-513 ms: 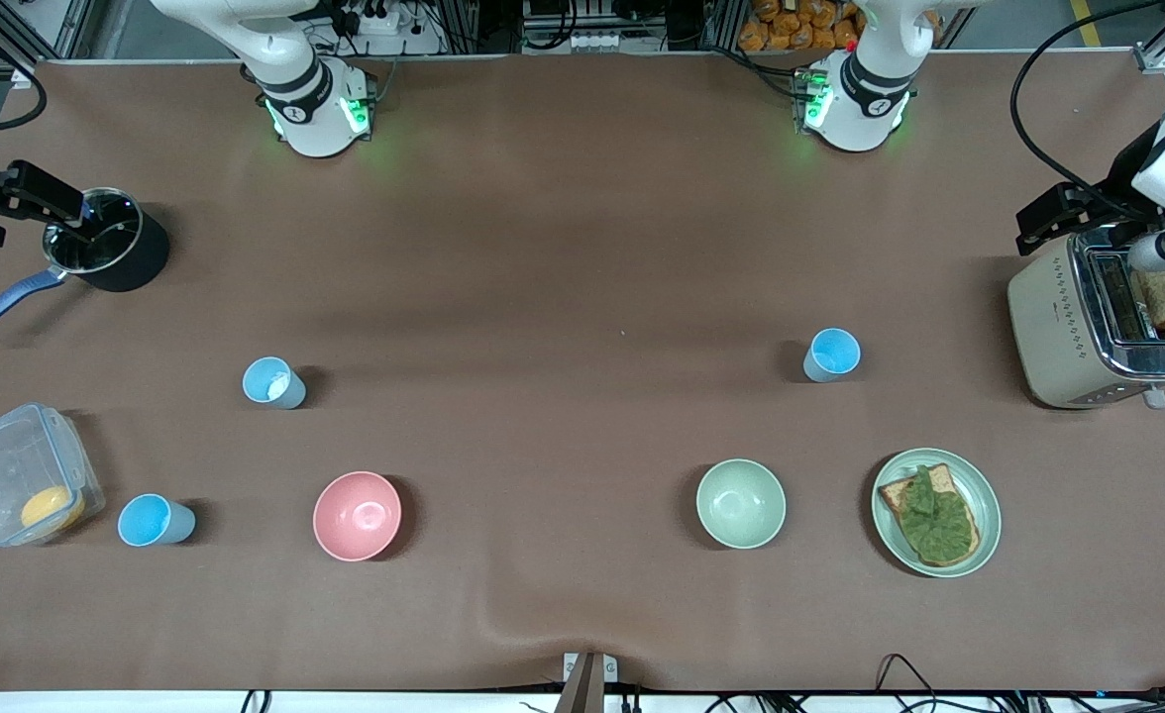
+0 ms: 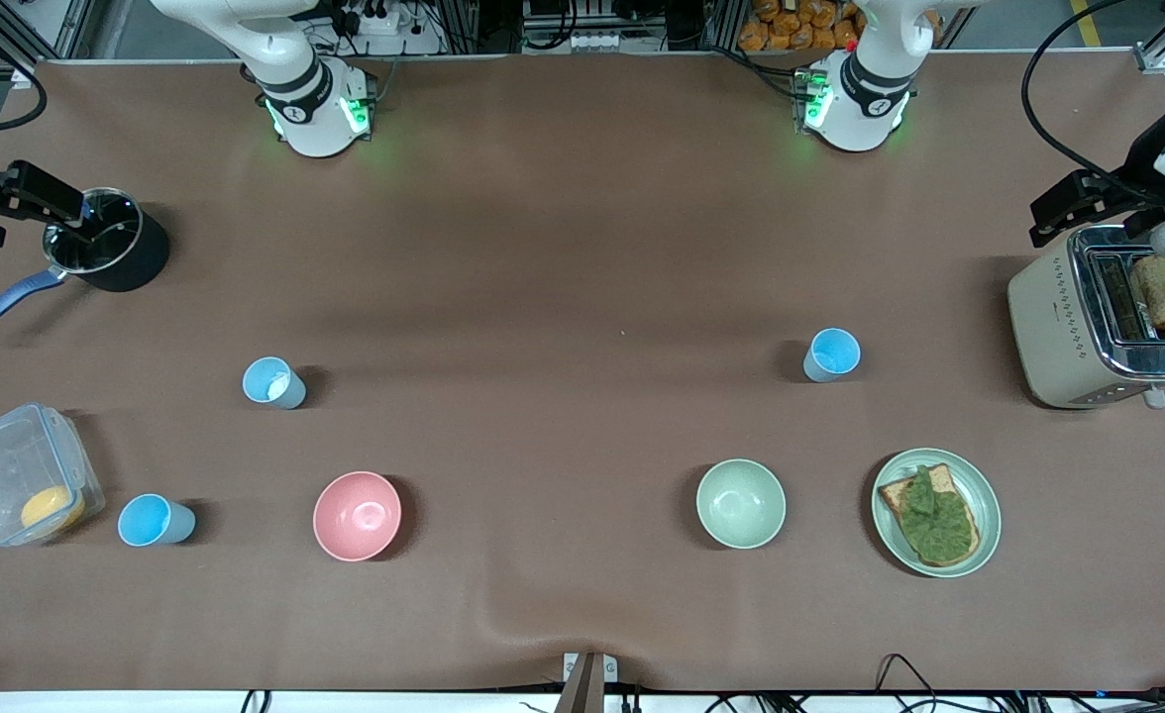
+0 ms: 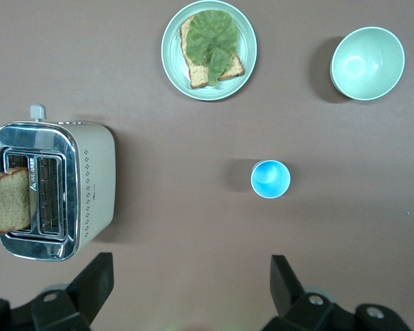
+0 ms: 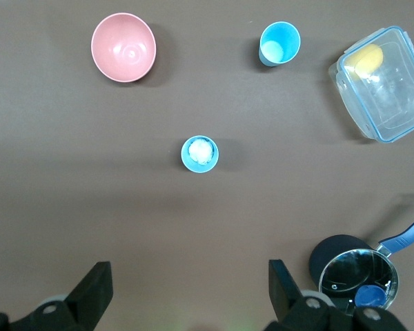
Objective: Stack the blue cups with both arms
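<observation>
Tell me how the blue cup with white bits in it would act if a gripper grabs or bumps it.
The blue cup looks like thin plastic, so probably light and a bit slick. It stands upright on a narrow base, so a sideways bump could tip it and spill the white bits. Once on its side it would likely roll in a curve.

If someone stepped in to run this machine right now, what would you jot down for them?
Left gripper: open, empty, up over the toaster end.
Right gripper: open, empty, up over the black pot end.
Three blue cups stand apart, upright: one with white bits, one by the clear box, one nearer the toaster.
Done: nothing stacked.
Left: grasp and nest the cups.
</observation>
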Robot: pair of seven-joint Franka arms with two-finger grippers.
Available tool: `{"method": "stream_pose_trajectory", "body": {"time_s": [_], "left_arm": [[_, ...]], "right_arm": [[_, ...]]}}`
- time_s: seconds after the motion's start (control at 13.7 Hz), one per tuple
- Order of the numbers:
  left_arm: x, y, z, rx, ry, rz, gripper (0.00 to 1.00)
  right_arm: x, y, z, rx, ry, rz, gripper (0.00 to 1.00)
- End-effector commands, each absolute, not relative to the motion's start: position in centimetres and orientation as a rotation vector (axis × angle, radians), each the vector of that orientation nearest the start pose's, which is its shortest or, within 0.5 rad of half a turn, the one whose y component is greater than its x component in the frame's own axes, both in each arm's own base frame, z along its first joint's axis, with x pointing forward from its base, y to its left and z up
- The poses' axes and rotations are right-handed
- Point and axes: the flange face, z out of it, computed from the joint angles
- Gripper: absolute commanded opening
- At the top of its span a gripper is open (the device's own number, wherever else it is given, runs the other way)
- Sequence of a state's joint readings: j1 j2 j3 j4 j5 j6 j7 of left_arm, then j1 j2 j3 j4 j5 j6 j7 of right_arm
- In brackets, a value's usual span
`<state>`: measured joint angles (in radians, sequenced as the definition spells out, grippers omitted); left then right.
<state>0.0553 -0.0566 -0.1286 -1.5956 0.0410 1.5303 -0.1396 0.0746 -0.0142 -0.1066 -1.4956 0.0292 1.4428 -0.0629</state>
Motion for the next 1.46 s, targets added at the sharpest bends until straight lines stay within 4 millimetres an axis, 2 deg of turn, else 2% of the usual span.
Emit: {"method": "stream_pose_trajectory", "body": {"time_s": [0.0,0.59,0.88,1.25,1.39], "left_arm": [[52.8,-3.1,64.2,-3.121,-0.109,0.02,1.0],[52.9,-2.6,64.1,-3.134,-0.128,0.029,1.0],[53.4,-2.8,62.8,-3.129,-0.149,0.067,1.0],[53.3,-2.8,63.2,-3.13,-0.137,0.055,1.0],[53.4,-2.7,63.2,-3.127,-0.135,0.052,1.0]], "right_arm": [[54.0,-1.7,65.8,-3.091,-0.023,0.051,1.0],[54.3,-1.7,65.3,-3.095,-0.029,0.068,1.0],[54.3,-1.7,65.3,-3.095,-0.029,0.068,1.0],[54.4,-2.4,65.2,-3.093,-0.012,0.072,1.0],[55.1,-2.4,63.9,-3.092,-0.012,0.107,1.0]]}}
